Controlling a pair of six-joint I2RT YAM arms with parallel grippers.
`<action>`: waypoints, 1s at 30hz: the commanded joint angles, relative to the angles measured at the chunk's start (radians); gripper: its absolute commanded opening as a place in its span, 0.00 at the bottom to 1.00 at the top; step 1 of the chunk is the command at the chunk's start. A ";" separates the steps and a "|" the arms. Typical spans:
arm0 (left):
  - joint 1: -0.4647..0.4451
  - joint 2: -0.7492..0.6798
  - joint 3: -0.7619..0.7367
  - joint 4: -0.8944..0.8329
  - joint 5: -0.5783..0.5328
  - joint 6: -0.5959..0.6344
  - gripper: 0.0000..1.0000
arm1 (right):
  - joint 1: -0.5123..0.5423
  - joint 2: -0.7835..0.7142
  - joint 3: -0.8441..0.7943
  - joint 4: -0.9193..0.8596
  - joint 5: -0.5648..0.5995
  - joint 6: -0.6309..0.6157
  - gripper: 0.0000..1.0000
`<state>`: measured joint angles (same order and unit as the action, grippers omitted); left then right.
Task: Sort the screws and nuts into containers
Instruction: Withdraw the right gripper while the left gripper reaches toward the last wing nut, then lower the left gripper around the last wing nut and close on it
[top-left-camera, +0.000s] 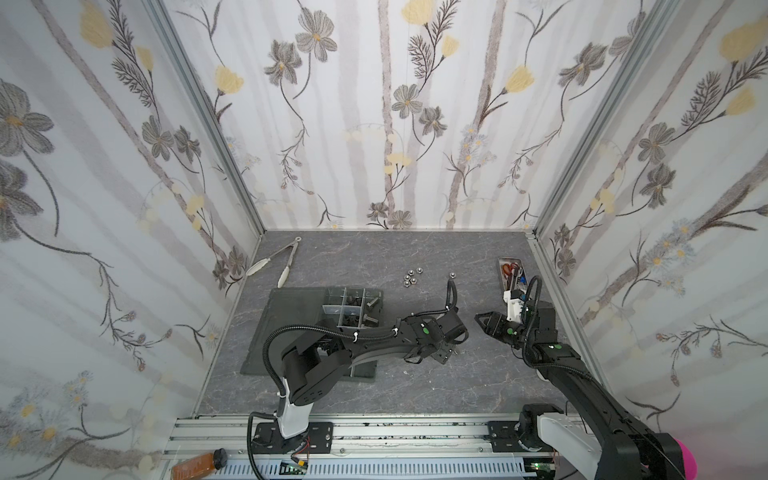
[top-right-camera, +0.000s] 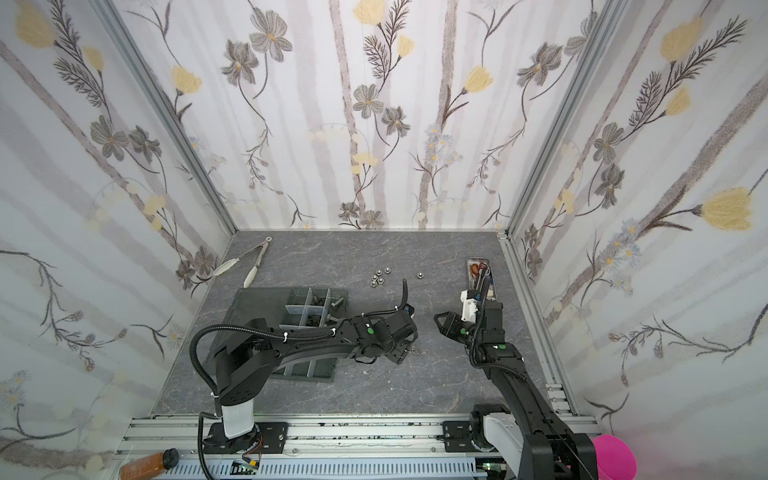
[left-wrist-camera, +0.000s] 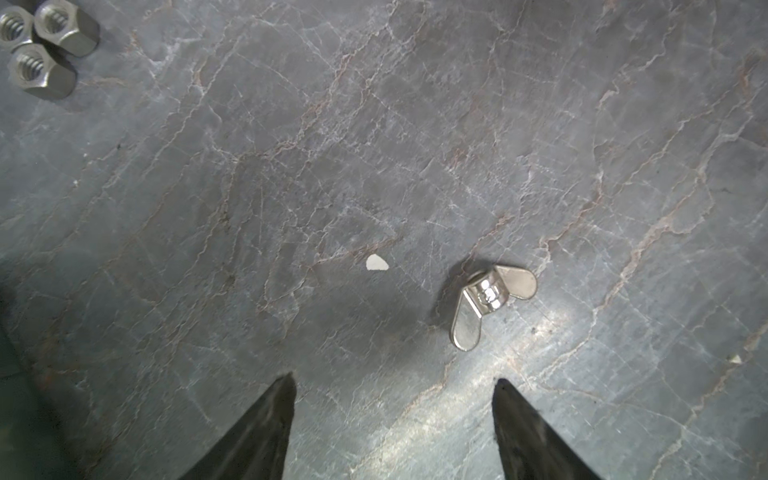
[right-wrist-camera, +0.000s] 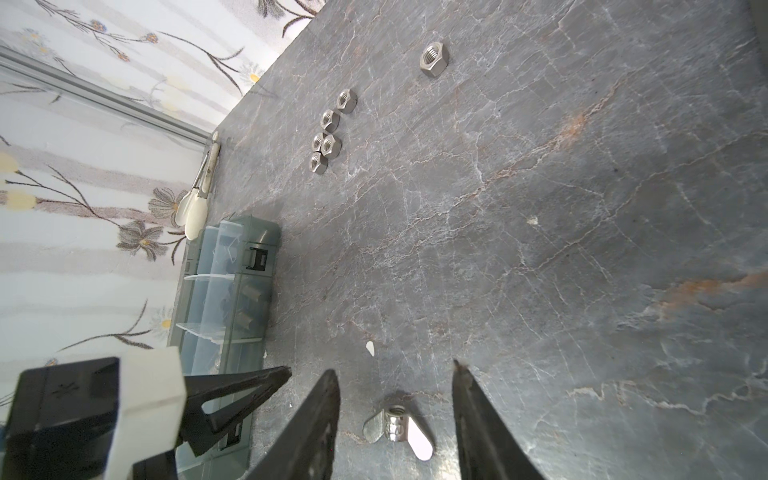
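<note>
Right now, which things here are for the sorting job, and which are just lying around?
For the job: wing nut, hex nuts, black screws, organiser tray.
Just lying about: tongs, scissors, pink cup.

Left arm (top-left-camera: 365, 334): reaches from lower-left base rightward to mid-frame in both top views; wrist bent downward.
Left gripper (left-wrist-camera: 394, 380): jaws apart, angled downward.
Right arm (top-left-camera: 582, 382): rises from lower-right corner toward centre-right.
Right gripper (right-wrist-camera: 395, 368): jaws apart, pointing left; near the other gripper, not touching.
</note>
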<state>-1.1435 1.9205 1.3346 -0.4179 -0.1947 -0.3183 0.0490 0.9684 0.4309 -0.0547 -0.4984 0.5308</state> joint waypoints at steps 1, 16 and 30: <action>0.001 0.025 0.020 -0.002 0.006 0.021 0.74 | -0.005 -0.010 -0.001 0.047 -0.027 0.002 0.46; 0.001 0.130 0.071 0.022 0.035 0.061 0.65 | -0.016 -0.007 -0.007 0.057 -0.042 0.007 0.46; 0.001 0.182 0.110 0.037 0.046 0.057 0.54 | -0.018 -0.008 -0.014 0.072 -0.070 0.017 0.46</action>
<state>-1.1435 2.0907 1.4319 -0.3920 -0.1539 -0.2646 0.0315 0.9627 0.4194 -0.0196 -0.5484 0.5423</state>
